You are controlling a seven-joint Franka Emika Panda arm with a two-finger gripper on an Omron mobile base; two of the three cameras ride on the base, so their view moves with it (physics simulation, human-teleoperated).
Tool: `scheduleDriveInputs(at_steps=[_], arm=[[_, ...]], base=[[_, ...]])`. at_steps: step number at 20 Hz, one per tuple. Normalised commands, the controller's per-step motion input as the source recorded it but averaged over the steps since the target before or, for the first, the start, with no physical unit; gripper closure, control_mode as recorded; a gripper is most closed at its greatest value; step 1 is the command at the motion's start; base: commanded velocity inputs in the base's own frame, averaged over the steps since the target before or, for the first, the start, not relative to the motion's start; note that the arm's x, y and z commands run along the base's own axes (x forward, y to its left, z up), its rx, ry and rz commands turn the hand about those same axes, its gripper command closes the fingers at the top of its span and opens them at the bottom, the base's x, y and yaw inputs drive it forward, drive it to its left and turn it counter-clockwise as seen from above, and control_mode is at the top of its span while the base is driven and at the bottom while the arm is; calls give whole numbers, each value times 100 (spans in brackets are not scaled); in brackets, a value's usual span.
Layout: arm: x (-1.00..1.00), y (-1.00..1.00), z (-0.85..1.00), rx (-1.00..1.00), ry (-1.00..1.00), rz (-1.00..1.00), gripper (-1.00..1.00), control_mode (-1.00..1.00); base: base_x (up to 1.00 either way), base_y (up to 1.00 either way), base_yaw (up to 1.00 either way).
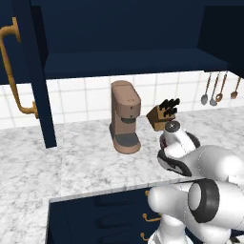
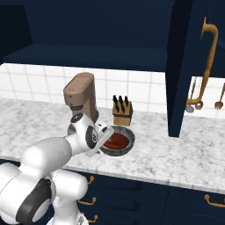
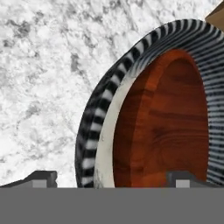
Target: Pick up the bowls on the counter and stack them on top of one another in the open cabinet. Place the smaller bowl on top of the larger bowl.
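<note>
The smaller bowl (image 2: 117,140), reddish-brown, sits nested inside the larger bowl (image 2: 119,153), and both rest on the marble counter (image 2: 176,154) in front of the knife block. In the hand view the larger bowl's striped grey outer wall (image 3: 94,131) and pale rim curve around the glossy red inside of the smaller bowl (image 3: 166,122). My gripper (image 3: 113,177) is open at the stack's near edge, one fingertip (image 3: 41,177) outside the wall and the other over the red bowl. The navy cabinet (image 1: 124,62) stands open above the counter, its shelf bare.
A brown coffee machine (image 2: 81,96) stands just behind my hand, with a knife block (image 2: 122,112) to its right. The open cabinet door (image 2: 186,66) with a brass handle juts out over the counter. Utensils (image 1: 219,90) hang on the tiled wall. Navy drawers (image 1: 105,214) lie below.
</note>
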Motion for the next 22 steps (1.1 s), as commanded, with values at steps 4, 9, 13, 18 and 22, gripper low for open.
scheduleDriveInputs(at_steps=[4, 9, 13, 18, 22], arm=[[46, -5, -16, 0, 0, 1, -100, -100], [28, -7, -11, 0, 0, 0, -100, -100], [4, 0, -11, 0, 0, 0, 100, -100], [-8, -1, 1, 1, -1, 0, 100, -100], [-46, 0, 81, 4, -5, 0, 100, -100]], base=[[0, 0, 0], [0, 0, 0], [0, 0, 0], [0, 0, 0], [0, 0, 0]])
